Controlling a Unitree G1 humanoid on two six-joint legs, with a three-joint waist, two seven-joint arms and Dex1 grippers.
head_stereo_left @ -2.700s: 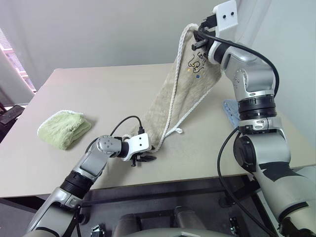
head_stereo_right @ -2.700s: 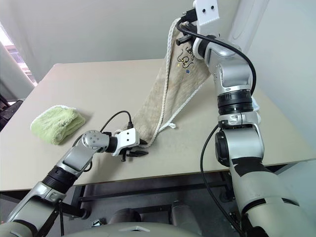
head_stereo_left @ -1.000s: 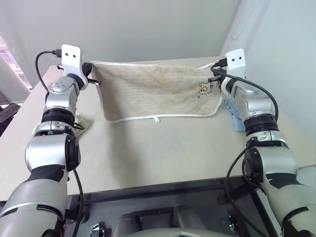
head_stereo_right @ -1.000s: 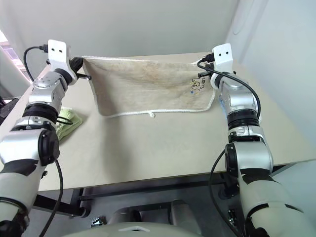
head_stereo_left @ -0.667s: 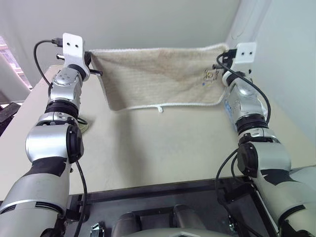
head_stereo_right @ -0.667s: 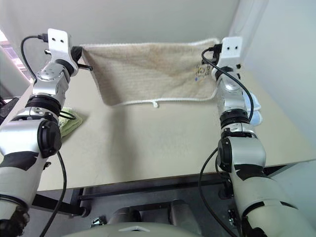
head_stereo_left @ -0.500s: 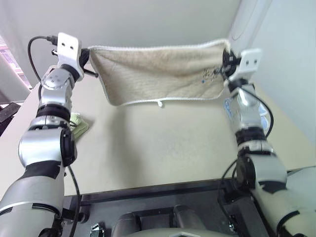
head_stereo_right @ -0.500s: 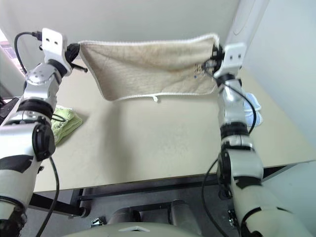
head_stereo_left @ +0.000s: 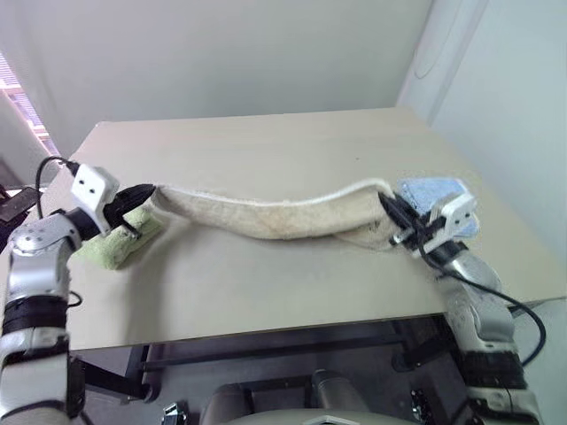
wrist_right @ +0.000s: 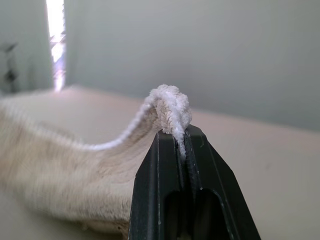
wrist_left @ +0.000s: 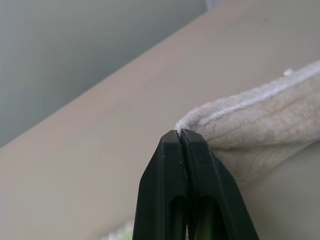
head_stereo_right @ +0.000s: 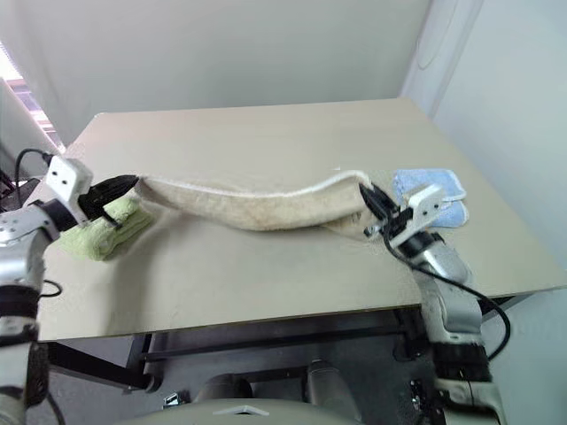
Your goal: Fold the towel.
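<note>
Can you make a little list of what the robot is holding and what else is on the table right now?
held thing: beige towel, stretched between both tools, sagging onto the table
left tool: shut on one towel corner
right tool: shut on the other corner, by the white corded edge
green towel: folded, under the left tool
blue towel: folded, beside the right tool
fold: not yet done

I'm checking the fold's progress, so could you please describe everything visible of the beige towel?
The towel is beige terry cloth with white corded edging. It stretches across the table as a long sagging band, its middle resting on the tabletop. The left gripper pinches one end and the right gripper the other, both shut on corners.
</note>
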